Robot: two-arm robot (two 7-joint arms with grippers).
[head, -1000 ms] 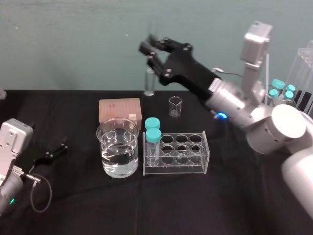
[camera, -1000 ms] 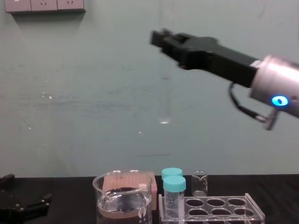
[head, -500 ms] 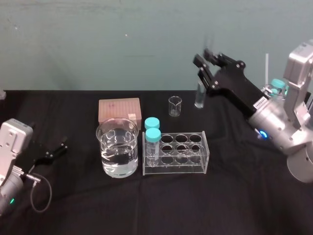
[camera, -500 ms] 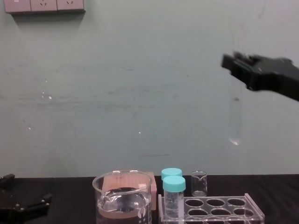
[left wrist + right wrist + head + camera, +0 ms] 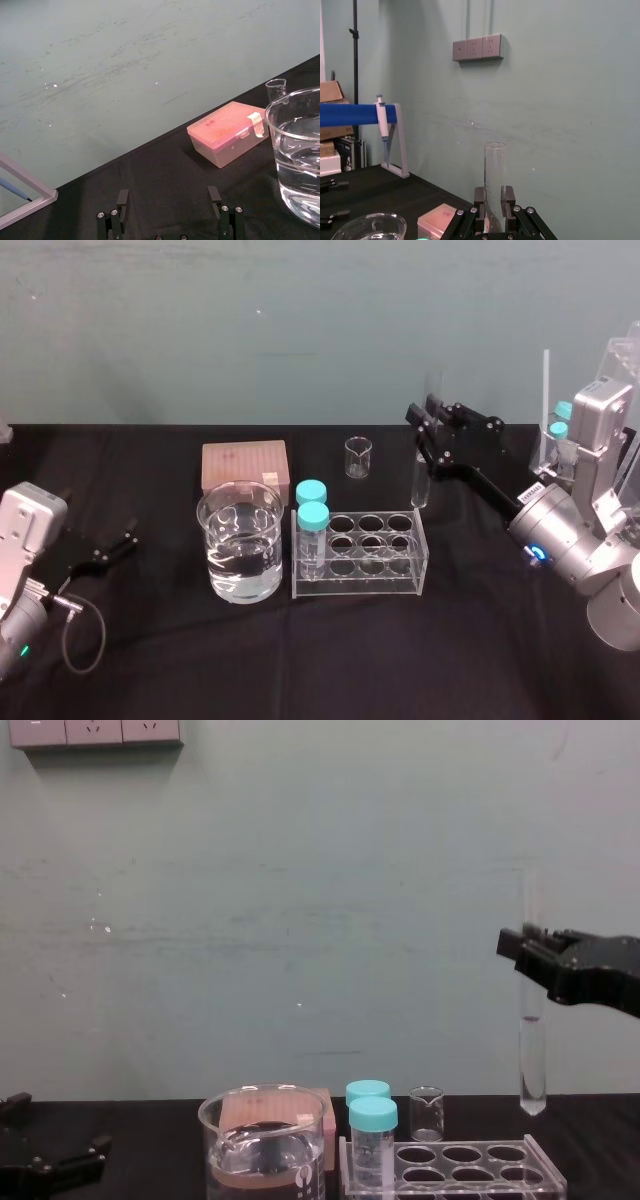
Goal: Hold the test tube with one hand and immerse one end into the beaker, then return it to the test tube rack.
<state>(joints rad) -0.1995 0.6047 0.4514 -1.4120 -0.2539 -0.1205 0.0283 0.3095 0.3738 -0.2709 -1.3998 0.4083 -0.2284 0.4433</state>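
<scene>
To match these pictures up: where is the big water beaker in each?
Head view: beaker, left of the test tube rack.
Chest view: beaker, low, left of centre.
Left wrist view: beaker, cut by the edge.
Right wrist view: its rim.
Shared landmark: the pink box beside it.

Long clear glass test tube (image 5: 533, 1060), open top, rounded bottom, upright and off the desk (image 5: 300, 670). Right gripper (image 5: 428, 423) clamps its upper part. Lower end hangs above and just behind the right end of the test tube rack (image 5: 355, 586). Rack low, clear acrylic, round holes in top plate, flat on desk. Wide spouted beaker (image 5: 241, 540) part-filled with clear liquid, upright just left of rack, well apart from tube
</scene>
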